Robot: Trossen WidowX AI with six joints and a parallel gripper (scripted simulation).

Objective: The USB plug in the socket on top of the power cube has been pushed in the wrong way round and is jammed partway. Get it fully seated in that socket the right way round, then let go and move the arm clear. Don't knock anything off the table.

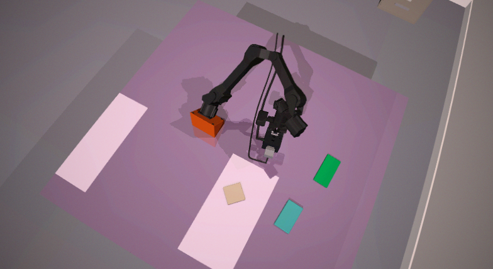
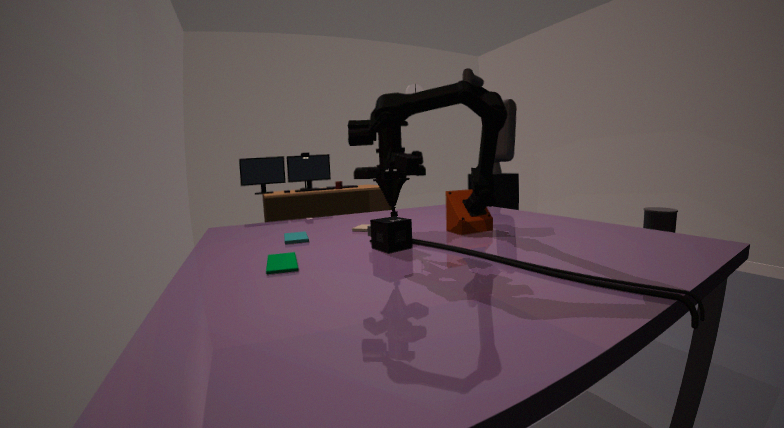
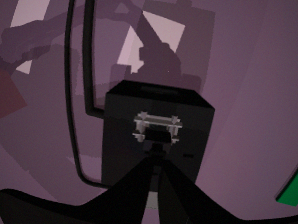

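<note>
On the table [image 2: 549, 326]: 1 power cube [image 2: 390, 234], 1 green block [image 1: 326, 170], 1 teal block [image 1: 288, 215], 1 tan tile [image 1: 234, 193], 1 orange base [image 1: 206, 124], 2 black cables [image 2: 549, 269].

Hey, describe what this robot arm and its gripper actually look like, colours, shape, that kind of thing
The arm is matte black throughout, built of slim rounded links with chunky cylindrical joints, and stands on an orange wedge-shaped base. The gripper has two black fingers that taper to narrow tips, forming a pointed cone. No markings or lettering are legible on it.
</note>
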